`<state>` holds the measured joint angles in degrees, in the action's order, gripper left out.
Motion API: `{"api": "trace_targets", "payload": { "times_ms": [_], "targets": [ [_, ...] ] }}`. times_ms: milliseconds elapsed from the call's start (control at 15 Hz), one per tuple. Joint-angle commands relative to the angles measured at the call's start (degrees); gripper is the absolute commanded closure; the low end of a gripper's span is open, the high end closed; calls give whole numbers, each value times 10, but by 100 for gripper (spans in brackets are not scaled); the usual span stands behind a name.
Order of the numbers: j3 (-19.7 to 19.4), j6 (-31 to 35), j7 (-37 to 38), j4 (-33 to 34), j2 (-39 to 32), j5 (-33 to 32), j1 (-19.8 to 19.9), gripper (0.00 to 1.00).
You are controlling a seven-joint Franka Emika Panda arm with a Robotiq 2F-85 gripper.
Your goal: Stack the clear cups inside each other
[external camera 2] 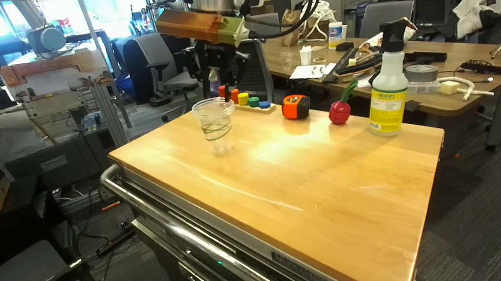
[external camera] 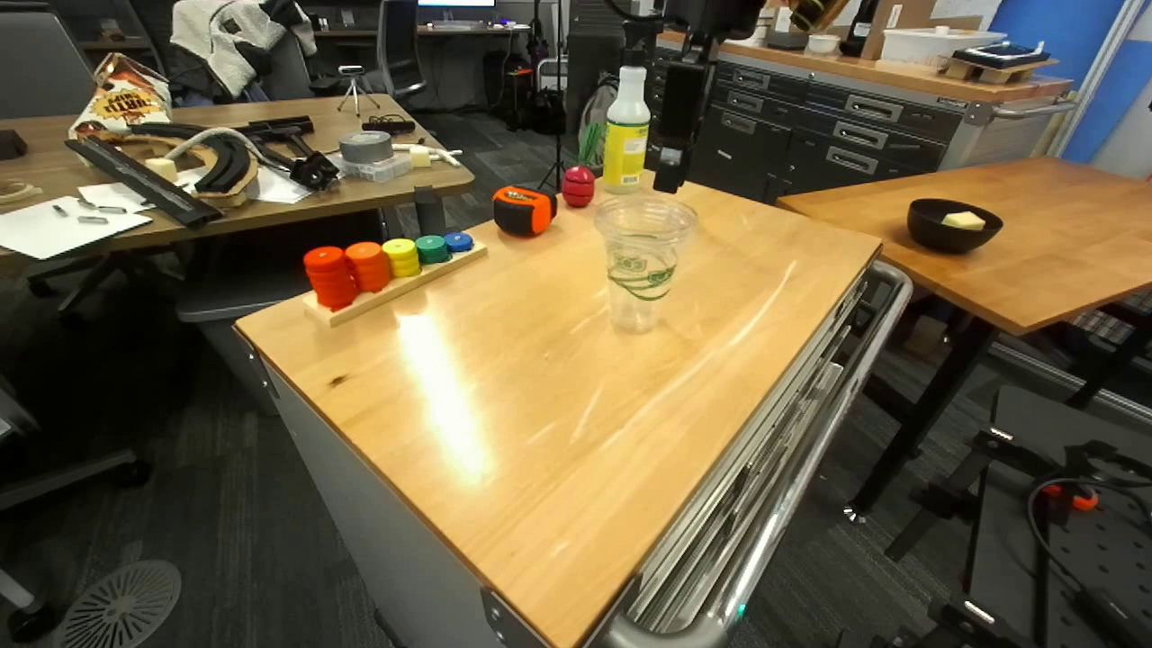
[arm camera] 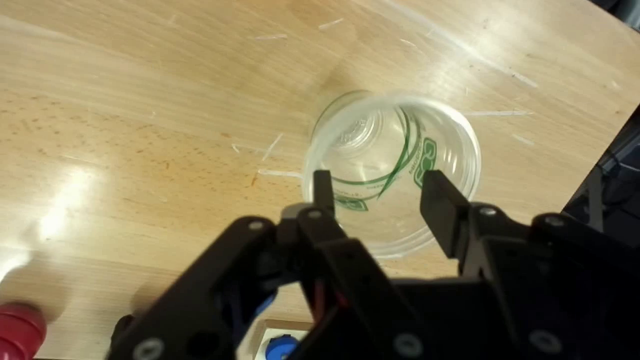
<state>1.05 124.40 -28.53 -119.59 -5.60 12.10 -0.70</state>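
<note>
The clear cups (external camera: 641, 270) stand upright on the wooden cart top as a single tumbler shape with green print. The rim looks doubled, as of cups nested in each other; I cannot tell how many. They also show at the left of the cart top in an exterior view (external camera 2: 217, 128) and below the jaws in the wrist view (arm camera: 382, 220). My gripper (arm camera: 378, 175) is open and empty, with both fingers over the cup mouth in the wrist view. In both exterior views the fingertips (external camera: 669, 180) (external camera 2: 227, 96) are at or just above rim height, near the rim.
A spray bottle with yellow label (external camera 2: 386, 103), a red radish-like toy (external camera 2: 339, 112), an orange-black tape measure (external camera 2: 295, 107) and a wooden rack of coloured rings (external camera: 387, 270) stand on the cart. A metal handle (external camera: 810, 450) runs along one side.
</note>
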Motion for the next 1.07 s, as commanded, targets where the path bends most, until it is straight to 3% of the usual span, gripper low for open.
{"api": "trace_targets", "payload": {
  "times_ms": [0, 200, 667, 1000],
  "targets": [
    [8, 11, -4, 9, 11, 2, 3, 20],
    [3, -12, 37, 11, 24, -62, 0, 1],
    [-12, -98, 112, -49, 138, -181, 7, 0],
    [-47, -195, 87, -128, 268, -170, 21, 0]
  ]
}}
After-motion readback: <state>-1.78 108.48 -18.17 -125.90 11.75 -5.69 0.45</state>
